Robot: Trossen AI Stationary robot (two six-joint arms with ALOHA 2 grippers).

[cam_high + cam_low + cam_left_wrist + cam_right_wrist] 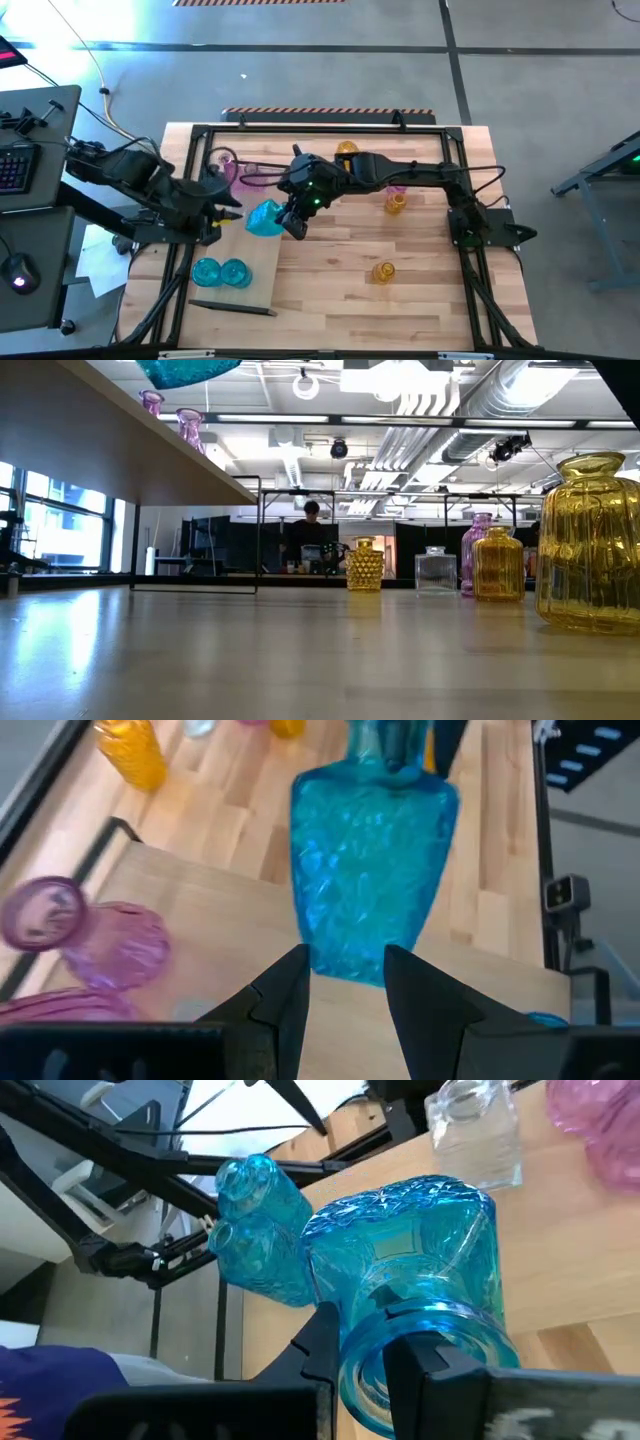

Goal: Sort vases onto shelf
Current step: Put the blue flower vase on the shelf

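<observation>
From above, you see the right tool (292, 222) clamped on the neck of a teal vase (264, 218) over the shelf (262, 262), where two teal vases (220, 272) and pink ones (232, 168) already stand, while amber vases (384, 271) wait on the surface (420, 290). At surface level, amber, clear and pink pieces are still unsorted. Your left wrist view shows the left tool (345, 982) released, fingers parted just before the teal vase's base; the right wrist view confirms the rim grip.

No words, labels, brand names or numbers can be read anywhere in these views, neither on the vases, the shelf nor the desk.
</observation>
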